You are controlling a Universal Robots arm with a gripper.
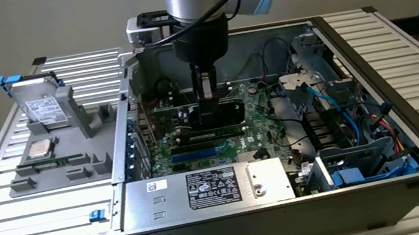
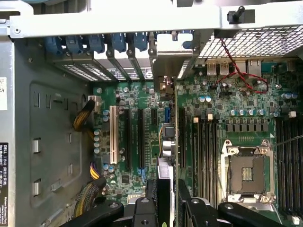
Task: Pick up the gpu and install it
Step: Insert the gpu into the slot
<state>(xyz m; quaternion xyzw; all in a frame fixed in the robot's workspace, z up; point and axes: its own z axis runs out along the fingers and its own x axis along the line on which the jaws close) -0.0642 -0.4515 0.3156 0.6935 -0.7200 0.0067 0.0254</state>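
Since the fingers (image 2: pixel 150 191) are clenched on the gpu (image 2: pixel 166 142), which hangs edge-on between them just above the long black slots (image 2: pixel 141 137) of the green board (image 2: pixel 246 99), the risks begin at that grip. I judge the card could tilt or slip in the pinch if it meets a slot off-line, and a skewed edge would jam rather than seat. Its metal end plate (image 2: pixel 166 56) sits close to the rear slot covers (image 2: pixel 118 66); catching there would hold one end up. The red wire (image 2: pixel 241 75) lies further off and is less of a worry.

In the exterior view the gripper (image 1: pixel 213 112) stands deep inside the open computer case (image 1: pixel 407 106).

A sticker (image 2: pixel 3 156) on the case wall begins "DELL". The label on the silver power box (image 1: pixel 212 187) and the white label on the hard drive (image 1: pixel 46 107) cannot be read.
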